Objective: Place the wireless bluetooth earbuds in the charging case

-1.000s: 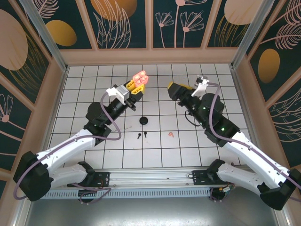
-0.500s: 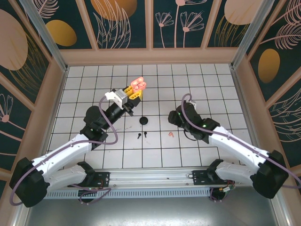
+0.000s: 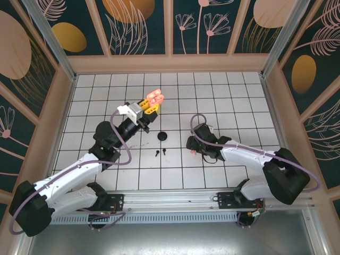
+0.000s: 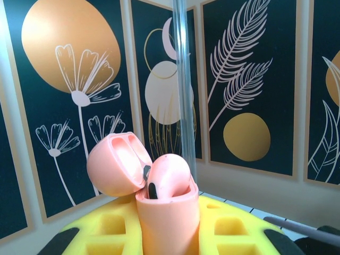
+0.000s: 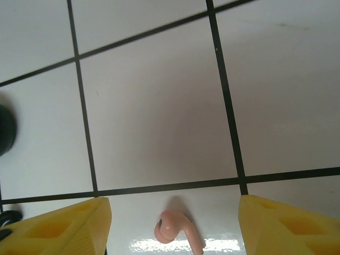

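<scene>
Tiled table (image 3: pixel 106 95), black earbuds (image 3: pixel 160 153) loose; left claw (image 3: pixel 153 104) pinches case (image 4: pixel 167 218), right claw (image 5: pixel 172 212) spread.

looks like a robot lab test cell tbh, white left arm (image 3: pixel 79 170) and right arm (image 3: pixel 249 156) bolted to a metal rail (image 3: pixel 175 199), grid-marked white surface (image 3: pixel 106 90), aluminium corner posts (image 3: pixel 48 36), printed floral panels (image 3: pixel 141 26) boxing it in

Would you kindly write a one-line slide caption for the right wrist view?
Right gripper, jaws open, straddles a pink earbud lying on the white gridded table.
</scene>
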You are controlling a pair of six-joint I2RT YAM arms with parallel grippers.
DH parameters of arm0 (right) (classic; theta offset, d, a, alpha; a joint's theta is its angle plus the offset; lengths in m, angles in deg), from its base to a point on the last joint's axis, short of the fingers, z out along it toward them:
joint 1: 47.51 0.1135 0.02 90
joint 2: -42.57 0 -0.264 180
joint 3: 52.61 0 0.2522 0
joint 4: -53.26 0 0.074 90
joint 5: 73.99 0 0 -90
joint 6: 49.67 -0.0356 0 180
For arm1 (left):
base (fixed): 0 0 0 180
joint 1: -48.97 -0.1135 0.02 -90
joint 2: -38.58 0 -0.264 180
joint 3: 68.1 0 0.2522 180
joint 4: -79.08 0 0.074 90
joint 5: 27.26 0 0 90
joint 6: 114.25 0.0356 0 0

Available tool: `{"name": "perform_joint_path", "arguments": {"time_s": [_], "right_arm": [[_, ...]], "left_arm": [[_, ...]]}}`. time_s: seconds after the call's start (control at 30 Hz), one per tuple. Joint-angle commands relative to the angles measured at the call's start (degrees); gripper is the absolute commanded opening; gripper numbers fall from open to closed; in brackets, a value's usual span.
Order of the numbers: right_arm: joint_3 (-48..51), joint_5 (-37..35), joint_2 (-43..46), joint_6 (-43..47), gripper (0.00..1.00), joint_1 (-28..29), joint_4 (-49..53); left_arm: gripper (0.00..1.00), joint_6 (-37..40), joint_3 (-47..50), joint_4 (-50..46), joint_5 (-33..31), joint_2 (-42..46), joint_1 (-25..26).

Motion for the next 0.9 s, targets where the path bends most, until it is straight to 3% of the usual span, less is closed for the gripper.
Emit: {"name": "perform_joint_path", "arguments": {"time_s": [0.0, 0.47, 0.87], "right_arm": [[1.7, 1.7, -1.3, -2.5, 0.64, 0.3, -4.2], [0.2, 1.4, -8.0, -4.4, 0.63, 4.5, -6.3], [-1.7, -0.6, -7.5, -9.1, 0.61, 8.6, 0.6]], "left_arm": [[0.00, -1.0, 0.5, 0.7, -0.4, 0.8, 0.2], [0.00, -1.5, 0.5, 1.3, -0.2, 0.6, 0.2], [0.00, -1.5, 0.6, 1.8, 0.0, 0.4, 0.2]]}}
